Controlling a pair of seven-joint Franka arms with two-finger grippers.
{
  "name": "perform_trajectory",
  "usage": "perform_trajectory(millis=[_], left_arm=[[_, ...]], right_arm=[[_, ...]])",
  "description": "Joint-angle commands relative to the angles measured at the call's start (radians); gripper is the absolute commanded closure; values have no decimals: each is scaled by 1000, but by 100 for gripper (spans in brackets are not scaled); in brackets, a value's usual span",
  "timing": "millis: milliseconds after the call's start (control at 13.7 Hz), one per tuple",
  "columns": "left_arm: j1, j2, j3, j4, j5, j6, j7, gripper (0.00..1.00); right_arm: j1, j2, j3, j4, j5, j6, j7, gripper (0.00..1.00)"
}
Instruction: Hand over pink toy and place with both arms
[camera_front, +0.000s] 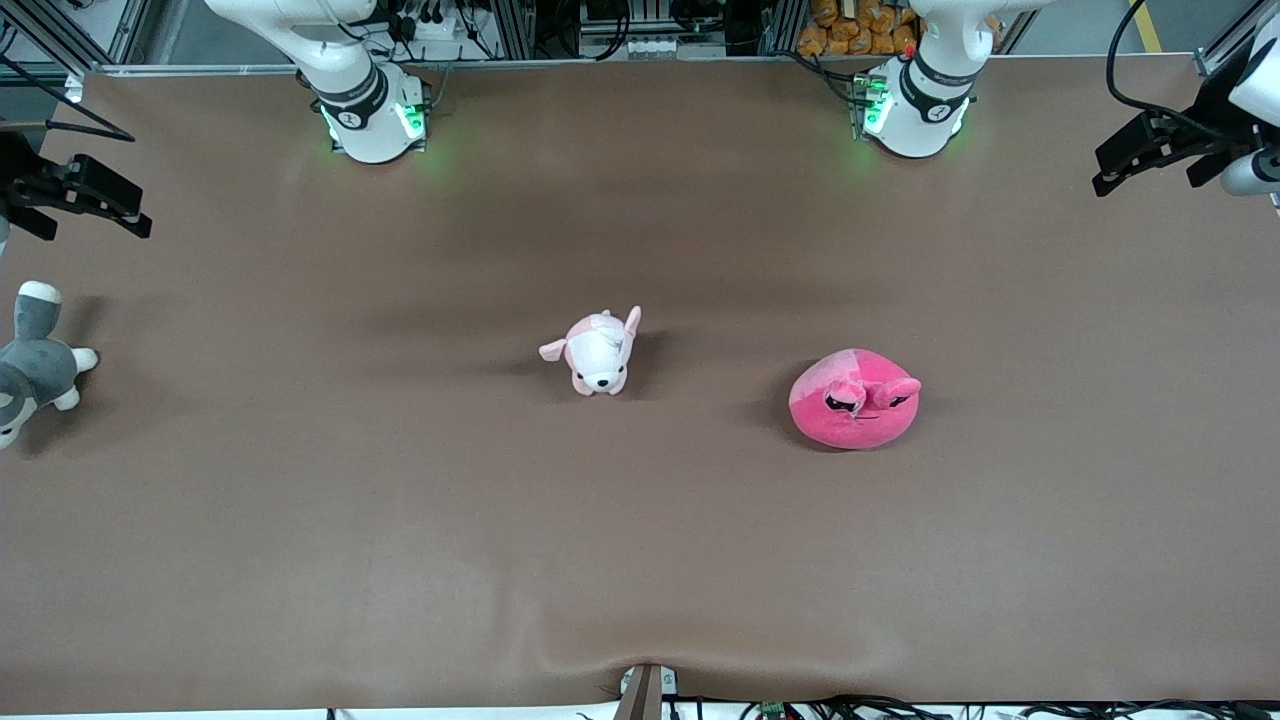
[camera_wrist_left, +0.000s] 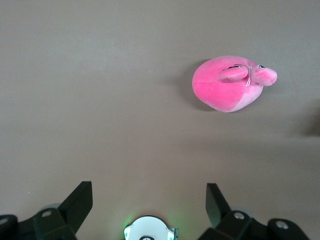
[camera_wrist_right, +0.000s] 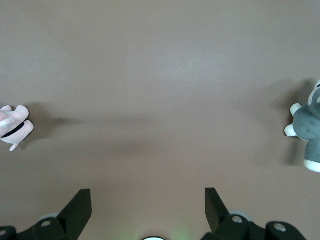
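Observation:
The pink toy (camera_front: 853, 398), a round hot-pink plush with two stalked black eyes and a lighter pink patch, lies on the brown table toward the left arm's end. It also shows in the left wrist view (camera_wrist_left: 229, 82). My left gripper (camera_front: 1125, 165) is open and empty, held high over the table's edge at the left arm's end; its fingertips (camera_wrist_left: 83, 199) stand wide apart. My right gripper (camera_front: 110, 208) is open and empty, held high over the right arm's end; its fingertips (camera_wrist_right: 82, 204) are wide apart. Both arms wait.
A small pale pink-and-white plush dog (camera_front: 598, 352) lies at the table's middle, also in the right wrist view (camera_wrist_right: 14, 126). A grey-and-white plush animal (camera_front: 32, 365) lies at the right arm's end, also in that view (camera_wrist_right: 309, 125). The arm bases (camera_front: 372, 110) stand along the table's top edge.

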Motion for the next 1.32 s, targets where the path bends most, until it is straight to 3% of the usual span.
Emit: perform_trajectory(millis=[0,1242], left_arm=[[3,15,-1,33,21,-25,21,0],[17,54,4,47,6,-42,17,0]], right_arm=[[-13,0,4,6,20,-8,-16,0],[-20,0,4,4,20,-8,-17,0]])
